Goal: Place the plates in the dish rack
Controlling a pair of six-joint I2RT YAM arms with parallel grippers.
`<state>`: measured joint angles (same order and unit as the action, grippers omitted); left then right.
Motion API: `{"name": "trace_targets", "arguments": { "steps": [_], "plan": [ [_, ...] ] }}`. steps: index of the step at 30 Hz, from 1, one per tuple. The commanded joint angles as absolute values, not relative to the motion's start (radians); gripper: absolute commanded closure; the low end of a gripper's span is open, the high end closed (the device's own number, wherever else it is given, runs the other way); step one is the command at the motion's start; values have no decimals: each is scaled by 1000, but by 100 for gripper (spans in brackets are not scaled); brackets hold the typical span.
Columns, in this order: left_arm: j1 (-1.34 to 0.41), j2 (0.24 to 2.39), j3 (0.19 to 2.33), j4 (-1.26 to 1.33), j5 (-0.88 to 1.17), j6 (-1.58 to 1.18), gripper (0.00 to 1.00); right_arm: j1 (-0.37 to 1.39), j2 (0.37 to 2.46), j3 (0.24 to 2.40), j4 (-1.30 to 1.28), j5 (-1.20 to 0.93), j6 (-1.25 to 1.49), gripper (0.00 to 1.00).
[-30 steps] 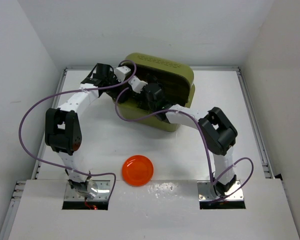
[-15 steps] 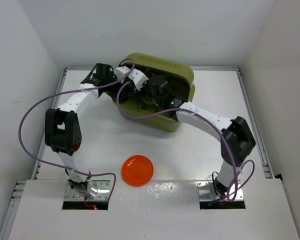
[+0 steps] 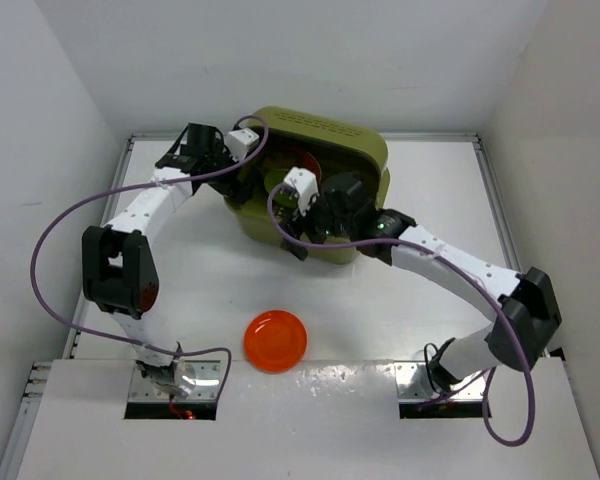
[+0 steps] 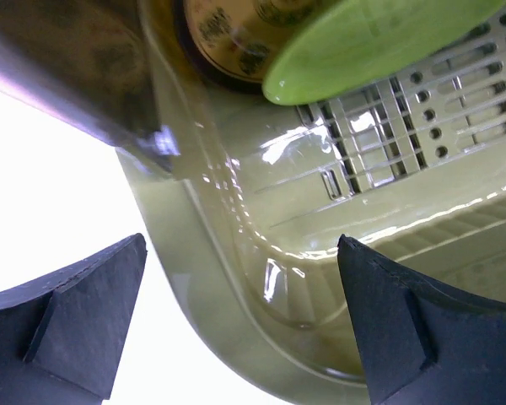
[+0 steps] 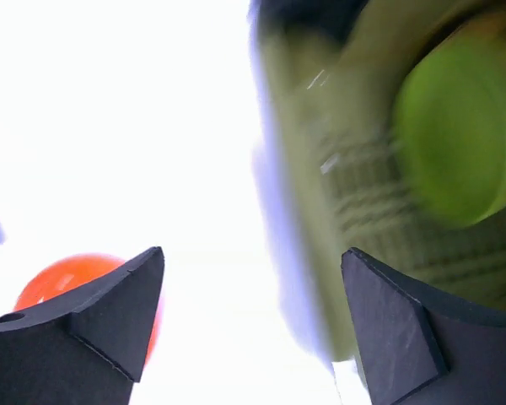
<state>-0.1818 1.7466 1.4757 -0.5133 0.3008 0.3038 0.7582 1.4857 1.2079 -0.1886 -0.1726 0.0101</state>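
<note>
Over the last second the right arm [image 3: 455, 265] has swung its elbow out toward the right side of the white table [image 3: 180, 290]. The right gripper [image 5: 253, 329] has drawn back from over the middle of the olive-green plastic dish rack [image 3: 325, 125] to its near rim. The left arm [image 3: 148, 205] has shifted only slightly at the rack's left corner. The orange-red round plastic plate [image 3: 276, 340] on the table near the arm bases has not moved.

From above, both wrists cover much of the rack's inside. Only part of the lime-green round plastic plate [image 3: 278, 181] and a red sliver of a second orange-red plate [image 3: 304, 160] behind it show, and only the right gripper's fingers can be made out there.

Only the left wrist camera shows the brown round plate with a golden pattern [image 4: 228, 38]. It is cut off by the top edge and sits partly behind the green plate, above the slotted floor. The left gripper [image 4: 240, 333] is spread wide and holds nothing, with the rack's rounded corner seen between its fingers.

The right wrist view is blurred. Its fingers also stand apart and empty, one hiding part of the orange-red plate on the table, and the rack and green plate are smeared at the right.
</note>
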Motion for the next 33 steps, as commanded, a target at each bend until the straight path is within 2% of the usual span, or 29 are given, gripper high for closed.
{"name": "trace_targets", "arguments": {
  "steps": [1,8,17,26,29,30,32,33],
  "plan": [
    [-178,1657,1486,-457,279,287,0,807,1425,1118,-251,-224,115,17],
    [-178,1563,1447,-397,267,268,0,954,1485,1039,-304,-117,224,21],
    [-178,1344,1293,-456,193,239,0,1025,1624,971,-265,-6,390,21],
    [-178,1198,1138,-494,173,207,0,1029,1735,894,-173,-198,416,26],
    [-178,1160,1111,-503,173,186,0,1040,1759,887,-184,-213,411,34],
    [-178,1149,1095,-503,173,186,0,1049,1772,884,-187,-213,414,42],
    [-178,1125,1083,-503,173,176,0,1051,1792,874,-193,-215,423,52],
    [-178,1115,1074,-512,173,176,0,1052,1804,865,-189,-213,434,63]
  ]
}}
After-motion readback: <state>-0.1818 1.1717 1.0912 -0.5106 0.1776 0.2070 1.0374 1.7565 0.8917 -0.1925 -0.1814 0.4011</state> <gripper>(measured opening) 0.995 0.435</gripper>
